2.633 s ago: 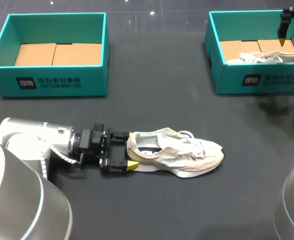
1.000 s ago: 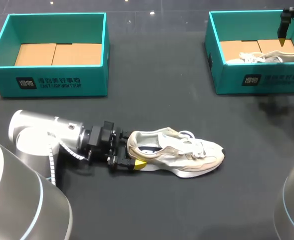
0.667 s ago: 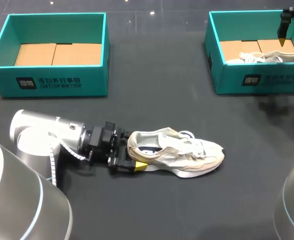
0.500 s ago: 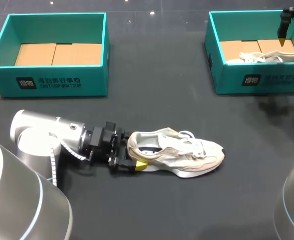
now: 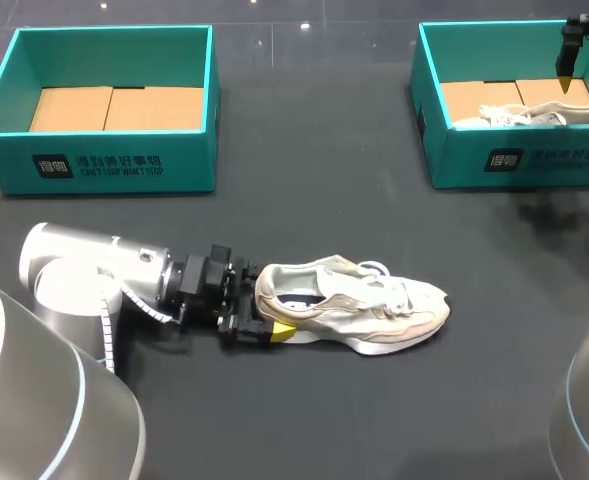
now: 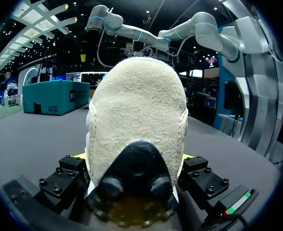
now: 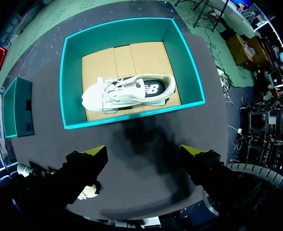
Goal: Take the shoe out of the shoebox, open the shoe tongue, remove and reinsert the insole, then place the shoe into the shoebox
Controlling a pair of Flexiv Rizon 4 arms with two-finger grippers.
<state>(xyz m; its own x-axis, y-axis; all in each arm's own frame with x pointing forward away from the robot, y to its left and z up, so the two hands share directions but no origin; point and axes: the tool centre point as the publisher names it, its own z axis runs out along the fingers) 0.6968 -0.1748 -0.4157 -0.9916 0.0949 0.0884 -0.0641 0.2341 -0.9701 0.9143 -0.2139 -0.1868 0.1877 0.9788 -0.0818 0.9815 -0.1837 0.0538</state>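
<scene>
Drawn in since the earliest frame: left gripper [image 5: 261, 303], then spread wide around the heel, now closed up against it, with the left arm [image 5: 94, 275] swung a little toward the shoe [image 5: 359, 300]. Hardly any shift over the last second.

Clamped on the shoe's heel from both sides; in the left wrist view, pale heel fabric [image 6: 139, 110] filling the space between the black finger blocks, both pressed against it. Only slivers of yellow tip showing at either side.

Resting on the dark table [image 5: 304, 410], opening upward, toe pointing right, laces loose, nearer the robot than either box and between them.

Left box [image 5: 104, 165] at the far left, teal, with a bare cardboard floor. Right box [image 5: 514, 165] at the far right, also teal, with a second shoe [image 7: 127, 91] sitting upright inside.

Right gripper [image 5: 566, 75] hanging high by the right box, fingers spread wide, nothing between them.
</scene>
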